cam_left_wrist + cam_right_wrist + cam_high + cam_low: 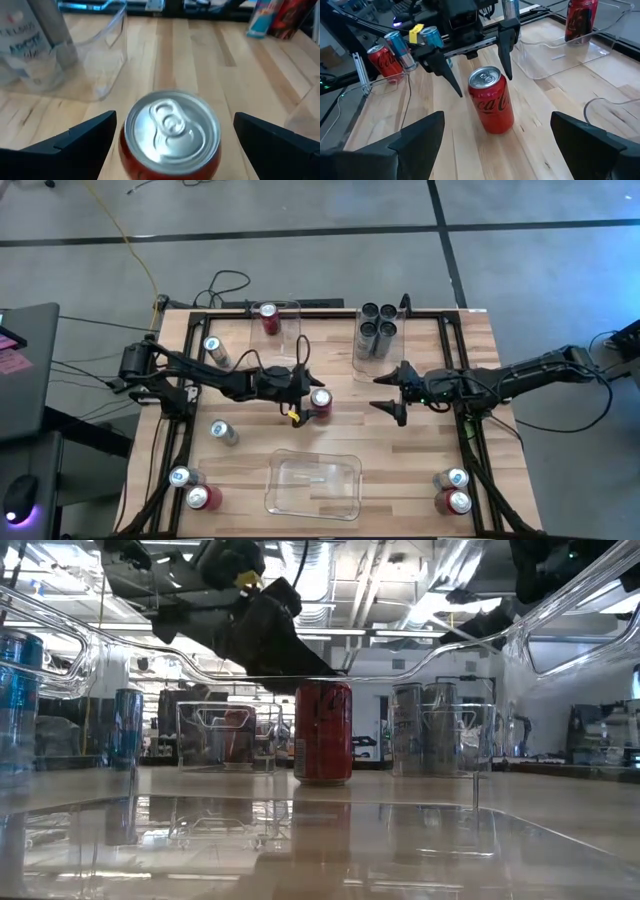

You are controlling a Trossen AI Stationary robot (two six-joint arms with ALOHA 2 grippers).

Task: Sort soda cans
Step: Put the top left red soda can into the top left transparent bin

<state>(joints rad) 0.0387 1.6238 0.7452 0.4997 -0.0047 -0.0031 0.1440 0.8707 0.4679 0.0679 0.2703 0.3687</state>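
Observation:
A red soda can (pixel 320 402) stands upright on the wooden table (pixel 420 450) near its middle, also seen as the red can (pixel 170 137) and the red can (pixel 491 100). My left gripper (pixel 306 392) is open, reaching in from the table's left. Its fingers (pixel 445 70) stand on either side of the can's top with a gap on each side. My right gripper (pixel 386 394) is open to the can's right, holding nothing. Another red can (pixel 268 318) stands in the far left clear bin, and several dark grey cans (pixel 377 330) stand in the far right bin.
A clear bin (pixel 312 485) sits at the near middle. Silver-blue cans stand loose at the left (pixel 213 352), (pixel 222 432), (pixel 180 477), beside a red can (pixel 203 498). At the near right stand a silver can (pixel 452 478) and a red can (pixel 457 502). A black frame (pixel 468 430) borders the table.

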